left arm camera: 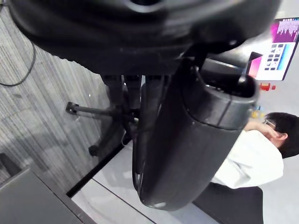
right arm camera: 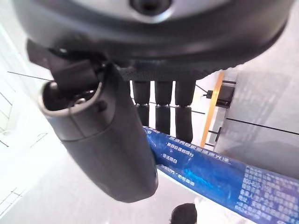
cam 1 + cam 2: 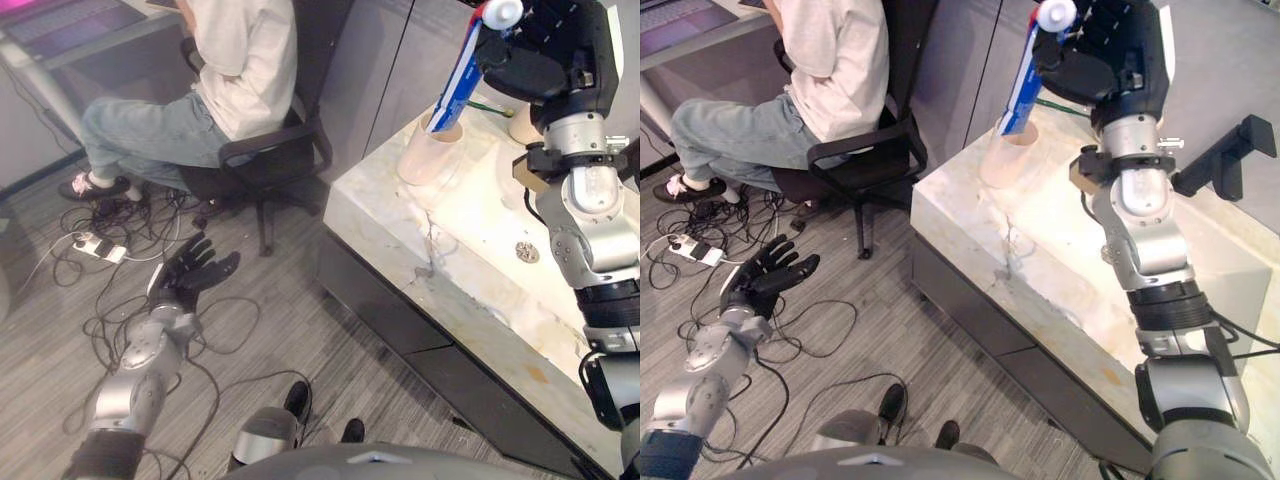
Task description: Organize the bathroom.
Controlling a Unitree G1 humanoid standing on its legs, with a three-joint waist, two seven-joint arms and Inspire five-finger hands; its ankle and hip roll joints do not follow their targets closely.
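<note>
- Hanging low over the floor on the near side, the left hand is idle, fingers spread loosely and holding nothing.
- Farther off, over the marble counter, the right hand is clamped round a blue toothpaste tube.
- Its lower end sits at the cup; I judge the next move is lowering it in and releasing it.

No legible text. The blue tube pinched in my right hand carries rows of pale print, too small and blurred to read. The screen past my left hand shows coloured panels, nothing I can make out.
</note>
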